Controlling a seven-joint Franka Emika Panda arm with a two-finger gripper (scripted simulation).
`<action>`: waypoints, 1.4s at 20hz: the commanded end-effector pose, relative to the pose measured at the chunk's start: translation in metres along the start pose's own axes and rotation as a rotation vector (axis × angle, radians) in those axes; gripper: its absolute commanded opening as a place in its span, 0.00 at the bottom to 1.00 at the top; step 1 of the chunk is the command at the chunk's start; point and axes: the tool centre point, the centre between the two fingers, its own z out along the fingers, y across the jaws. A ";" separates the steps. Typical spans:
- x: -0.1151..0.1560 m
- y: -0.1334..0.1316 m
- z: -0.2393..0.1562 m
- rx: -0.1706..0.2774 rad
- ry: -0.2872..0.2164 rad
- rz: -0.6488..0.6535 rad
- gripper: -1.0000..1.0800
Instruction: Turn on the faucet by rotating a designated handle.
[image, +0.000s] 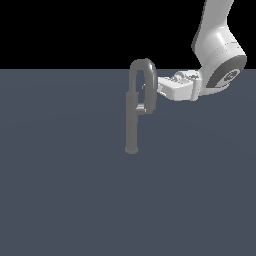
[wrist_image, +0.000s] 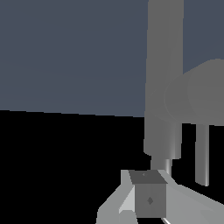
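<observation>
- Desk (image: 60, 200) surface, flat dark blue-grey, fills the lower part of the exterior view, with plain black behind its far edge
- White robot arm (image: 217, 55) comes down from the top of the exterior view's right; its dark-ringed wrist joint sits to the right of the faucet, and the hand reaches sideways toward the left
- Faucet (image: 132, 125) stands upright on the desk near the middle of the exterior view, a thin grey pipe on a small round foot (image: 131, 149); in the wrist view the pipe (wrist_image: 164, 65) looms large and close
- Handle (image: 145, 75), the short pale stub, sticks out of the side of the upright pipe; the grey inverted-U loop over the top is the spout; in the wrist view a bulky grey curved part juts out beside the pipe
- Gripper (image: 154, 86) is behind the right limb of the loop in the exterior view, a fingertip showing through the loop's opening
- Fingers (wrist_image: 148, 199): one grey block-shaped tip shows close to the wrist camera, just below the pipe; the other is not clearly seen, so I cannot tell how wide they stand or whether they clamp the handle
</observation>
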 end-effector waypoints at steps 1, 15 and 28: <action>0.009 -0.001 0.001 0.026 -0.028 0.023 0.00; 0.017 -0.002 0.002 0.047 -0.052 0.042 0.00; 0.004 0.023 0.002 0.047 -0.051 0.041 0.00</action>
